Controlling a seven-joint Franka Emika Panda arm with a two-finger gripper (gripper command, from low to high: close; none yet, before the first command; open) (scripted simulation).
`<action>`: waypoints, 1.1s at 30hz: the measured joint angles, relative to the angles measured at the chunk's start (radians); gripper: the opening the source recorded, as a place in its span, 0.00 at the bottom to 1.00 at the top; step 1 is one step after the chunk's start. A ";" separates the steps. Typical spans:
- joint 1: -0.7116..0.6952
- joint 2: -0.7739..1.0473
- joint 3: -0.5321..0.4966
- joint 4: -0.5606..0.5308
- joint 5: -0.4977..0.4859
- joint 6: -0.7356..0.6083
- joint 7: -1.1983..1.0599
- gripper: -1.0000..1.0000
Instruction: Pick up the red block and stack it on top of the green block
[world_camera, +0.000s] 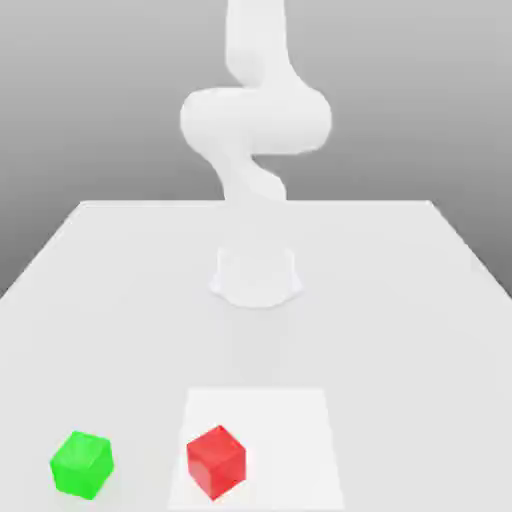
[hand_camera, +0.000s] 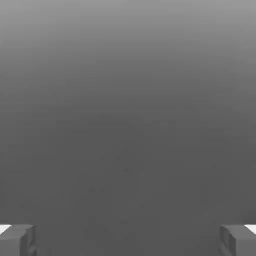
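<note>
The table (world_camera: 400, 300) is bare around the arm (world_camera: 255, 120), so nothing blocks a descent. The green block (world_camera: 82, 464) sits near the red block (world_camera: 216, 461), to the exterior view's left; a sloppy approach could knock either one. The fingers (hand_camera: 17, 240) stand wide apart, holding nothing, so a tilted red block might slip the grasp.

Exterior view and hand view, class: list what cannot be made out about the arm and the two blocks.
1. Exterior view: the arm is cut off by the top edge.
2. Exterior view: the far faces of the red block and green block are turned away.
3. Hand view: the fingers are cut off by the frame edges.
</note>
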 joint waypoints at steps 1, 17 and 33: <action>-0.019 0.040 0.014 -0.010 -0.008 0.016 0.037 0.50; -0.200 0.625 0.116 -0.152 -0.121 0.254 0.570 0.50; -0.176 1.064 0.062 -0.190 -0.104 0.529 0.767 0.00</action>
